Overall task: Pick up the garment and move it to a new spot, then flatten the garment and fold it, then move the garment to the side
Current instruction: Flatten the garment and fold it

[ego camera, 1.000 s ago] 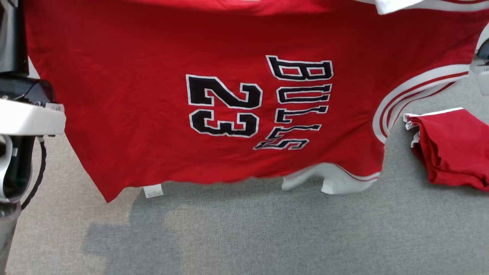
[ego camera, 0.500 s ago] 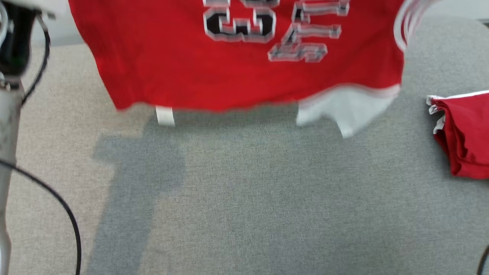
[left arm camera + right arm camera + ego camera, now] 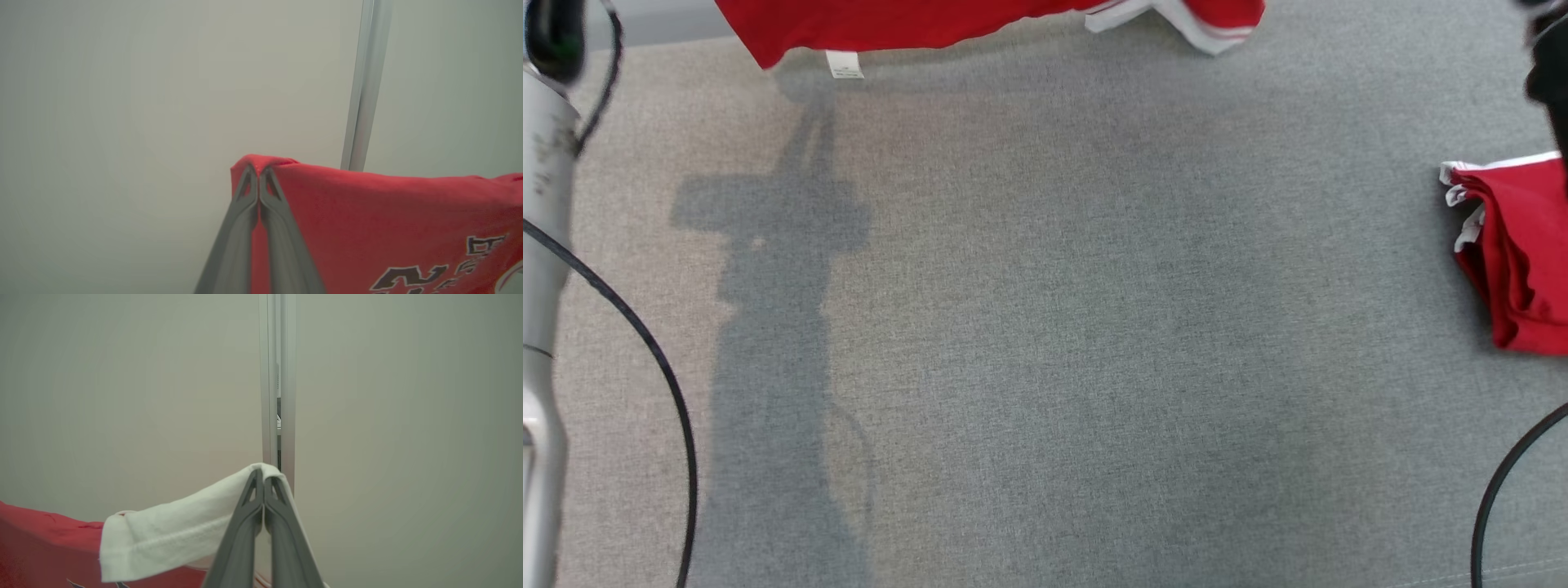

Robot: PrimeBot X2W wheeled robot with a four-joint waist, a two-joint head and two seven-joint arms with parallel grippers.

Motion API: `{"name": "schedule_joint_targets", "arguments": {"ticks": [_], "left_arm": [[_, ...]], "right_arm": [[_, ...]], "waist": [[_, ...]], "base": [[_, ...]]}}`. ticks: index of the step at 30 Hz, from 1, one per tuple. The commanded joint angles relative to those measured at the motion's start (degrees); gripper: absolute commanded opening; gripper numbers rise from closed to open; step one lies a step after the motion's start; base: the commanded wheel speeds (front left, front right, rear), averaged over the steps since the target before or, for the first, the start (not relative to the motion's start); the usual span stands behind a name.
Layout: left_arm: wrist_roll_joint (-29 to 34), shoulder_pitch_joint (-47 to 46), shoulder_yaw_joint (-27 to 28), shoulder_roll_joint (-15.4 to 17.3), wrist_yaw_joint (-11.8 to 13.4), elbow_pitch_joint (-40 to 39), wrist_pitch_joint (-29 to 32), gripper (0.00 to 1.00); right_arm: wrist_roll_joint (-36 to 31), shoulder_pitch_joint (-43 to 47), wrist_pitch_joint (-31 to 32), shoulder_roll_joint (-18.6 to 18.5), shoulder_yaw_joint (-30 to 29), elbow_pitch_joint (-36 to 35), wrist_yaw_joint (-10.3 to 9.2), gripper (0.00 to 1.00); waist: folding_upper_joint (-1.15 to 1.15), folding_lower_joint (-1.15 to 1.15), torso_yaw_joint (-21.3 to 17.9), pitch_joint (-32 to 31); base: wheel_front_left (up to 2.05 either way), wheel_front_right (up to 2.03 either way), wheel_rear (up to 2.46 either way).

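Measured against the folded red clothes (image 3: 1523, 253) at the right, the jersey's (image 3: 915, 20) lower edge sits much higher in the head view than a second ago. The camera has also shifted, so the number and team name that showed then are now out of frame. What shows there now is a red strip along the top edge, with a white-trimmed corner hanging at its right end and a small white label (image 3: 844, 64) dangling from the hem, its print too small to read.

The jersey hangs in the air between the two arms. The left gripper (image 3: 258, 173) has its jaws pressed together on a red corner of the cloth. The right gripper (image 3: 263, 475) is clamped the same way on a white band (image 3: 175, 526) of the jersey.

In the left wrist view, dark white-edged lettering (image 3: 412, 277) shows at the bottom right, cut off and unreadable.

A pale forearm (image 3: 543, 204) and a black cable (image 3: 662, 384) run down the left edge of the head view, and another cable (image 3: 1499, 482) curves in at the lower right.

Below lies a grey woven surface (image 3: 1054, 327) with a long shadow (image 3: 776, 220) across its left part. Behind both grippers stand a plain pale wall (image 3: 122, 102) and an upright metal post (image 3: 278, 375).
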Motion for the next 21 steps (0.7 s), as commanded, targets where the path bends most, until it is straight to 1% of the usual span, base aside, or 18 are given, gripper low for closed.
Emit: {"name": "schedule_joint_targets", "arguments": {"ticks": [1, 2, 4, 6, 7, 9, 12, 15, 16, 18, 20, 21], "left_arm": [[-0.5, 0.7, -0.4, -0.6, -0.7, 1.9, -0.7, 0.00], [-1.4, 1.6, -0.3, -1.4, -1.1, 3.5, -1.2, 0.00], [-1.7, 3.9, -1.3, -2.3, -1.7, 6.4, -1.5, 0.00], [-3.5, 6.3, -1.2, -3.6, -2.1, 8.6, -2.7, 0.00], [-3.2, 7.6, -1.9, -4.1, -2.3, 9.5, -2.9, 0.00], [-5.2, 10.9, -1.6, -5.4, -2.5, 11.0, -4.0, 0.00], [-6.0, 15.5, -2.9, -6.1, -2.6, 11.6, -5.4, 0.00], [-6.7, 20.6, -3.7, -6.1, -2.5, 10.7, -6.4, 0.00], [-6.7, 22.3, -3.6, -5.4, -2.5, 10.2, -6.6, 0.00], [-7.0, 26.0, -3.2, -5.1, -2.5, 9.0, -6.9, 0.00], [-6.6, 29.8, -2.2, -4.3, -2.5, 6.2, -7.0, 0.00], [-6.1, 32.1, -1.4, -3.6, -2.1, 4.4, -6.9, 0.00]], "right_arm": [[1.3, 1.9, -0.4, -0.2, 1.2, 1.1, -0.03, 0.00], [1.5, 2.9, -0.3, -0.4, 2.9, 1.8, -0.03, 0.00], [3.8, 5.2, -0.4, -0.8, 4.8, 2.4, -0.03, 0.00], [6.0, 7.9, -0.5, -1.4, 6.6, 2.3, -0.03, 0.00], [7.1, 9.5, -0.5, -1.9, 7.5, 2.0, -0.03, 0.00], [9.8, 13.3, -0.6, -2.6, 9.1, 1.0, -0.03, 0.00], [14.0, 19.3, -0.6, -3.5, 10.7, -1.6, -0.03, 0.00], [17.4, 26.2, -0.6, -4.5, 11.6, -5.6, -0.03, 0.00], [18.7, 28.8, -0.6, -4.6, 11.4, -7.2, -0.03, 0.00], [19.6, 33.8, -0.6, -5.4, 11.2, -10.1, -0.03, 0.00], [20.8, 39.2, -0.6, -5.6, 10.8, -12.9, -0.03, 0.00], [21.1, 41.6, -0.6, -6.0, 10.5, -14.4, -0.03, 0.00]], "waist": [[0.00, 0.00, -0.1, 1.0], [0.00, 0.00, 0.1, 1.4], [0.00, 0.00, 0.3, 2.2], [0.00, 0.00, 0.4, 2.7], [0.00, 0.00, 0.6, 3.0], [0.00, 0.00, 0.7, 3.3], [0.00, 0.00, 0.7, 3.5], [0.00, 0.00, 0.5, 3.2], [0.00, 0.00, 0.3, 3.0], [0.00, 0.00, 0.2, 2.3], [0.00, 0.00, 0.3, 1.3], [0.00, 0.00, 0.4, 0.8]], "base": [[0.00, 0.00, 0.00], [0.00, 0.00, 0.00], [0.00, 0.00, 0.00], [0.00, 0.00, 0.00], [0.00, 0.00, 0.00], [0.00, 0.00, 0.00], [0.00, 0.00, 0.00], [0.00, 0.00, 0.00], [0.00, 0.00, 0.00], [0.00, 0.00, 0.00], [0.00, 0.00, 0.00], [0.00, 0.00, 0.00]]}}
